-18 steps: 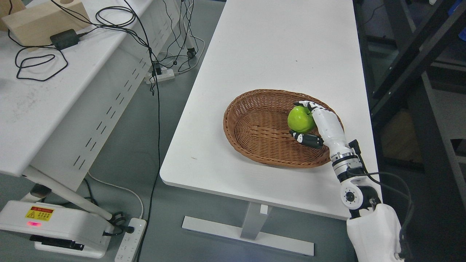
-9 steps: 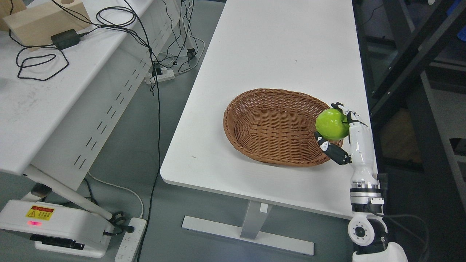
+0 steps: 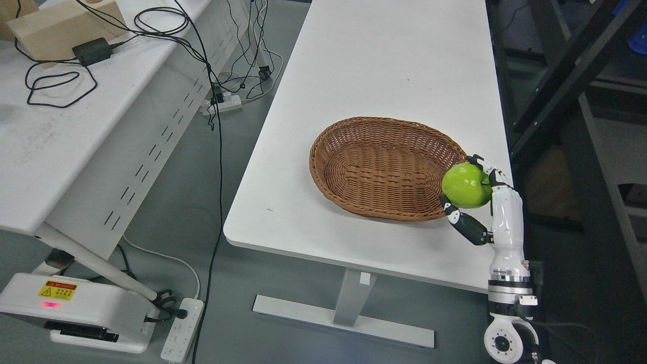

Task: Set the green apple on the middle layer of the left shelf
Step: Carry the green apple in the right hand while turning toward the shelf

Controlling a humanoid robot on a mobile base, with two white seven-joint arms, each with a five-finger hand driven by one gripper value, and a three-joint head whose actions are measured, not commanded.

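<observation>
A green apple (image 3: 466,185) is held in my right hand (image 3: 477,199), whose fingers and thumb are shut around it. The hand with the apple hangs just past the right rim of the oval wicker basket (image 3: 354,172), near the right edge of the white table (image 3: 384,65). My right forearm rises from the lower right corner. The basket holds nothing. My left arm does not show. No shelf layer can be made out clearly.
Dark metal shelving frames (image 3: 566,76) stand right of the table. A second white desk (image 3: 65,136) at the left carries a wooden block (image 3: 65,23), a black adapter (image 3: 91,50) and cables. Power strips (image 3: 182,328) and cords lie on the grey floor.
My right hand has carried the apple out of the basket, rightward past its rim and slightly down toward me. The whole picture has shifted a little, so the camera moved.
</observation>
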